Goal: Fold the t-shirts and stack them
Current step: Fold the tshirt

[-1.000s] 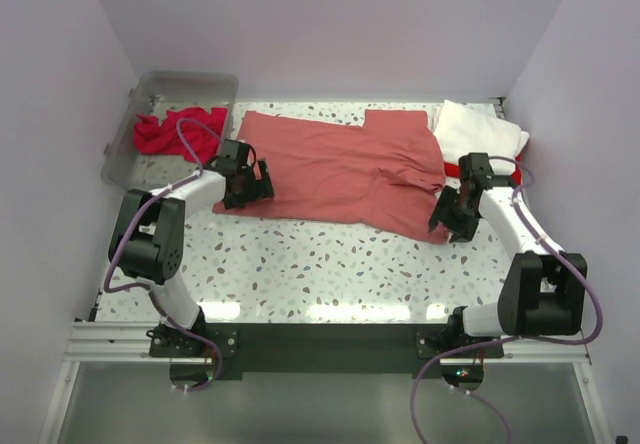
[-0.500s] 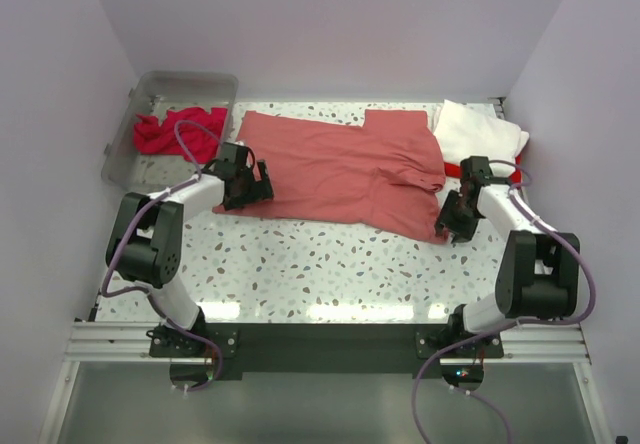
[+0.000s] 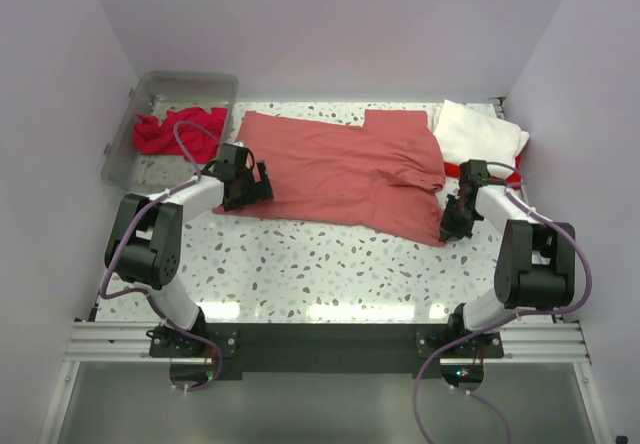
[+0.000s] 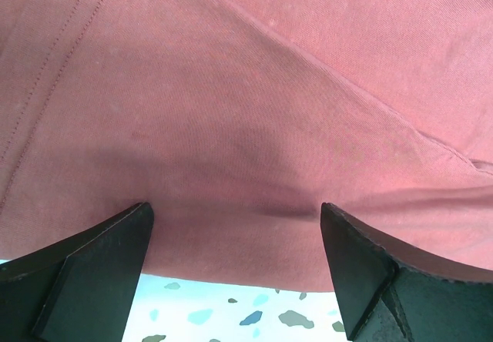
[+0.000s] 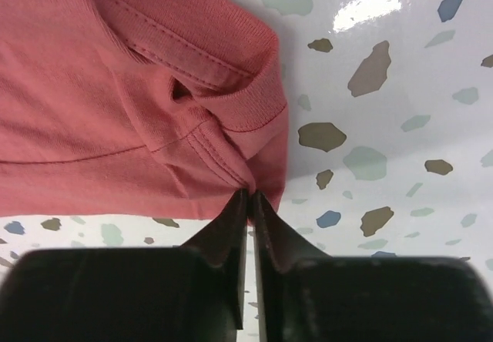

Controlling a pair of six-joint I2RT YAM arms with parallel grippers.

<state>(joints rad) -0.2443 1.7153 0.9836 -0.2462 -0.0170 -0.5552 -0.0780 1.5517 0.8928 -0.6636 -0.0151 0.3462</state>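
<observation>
R gripper [image 5: 248,197] pinched shut on edge of coral shirt [image 3: 340,169], spread flat on table [image 3: 330,264]. L gripper [image 4: 235,212] wide open over left edge, nothing held. Risk: edge slipping out at lift, bite only at fingertips.

You get only a sliver of the bright red shirt [image 3: 452,170] beneath the white shirt [image 3: 480,132], upper right; its lie probably can't be judged. In your left wrist view the coral-red shirt [image 4: 246,88] overruns three edges.

Lab robot cell: plain walls [image 3: 330,34], speckled table [image 3: 340,264], aluminium rail [image 3: 105,342].
</observation>
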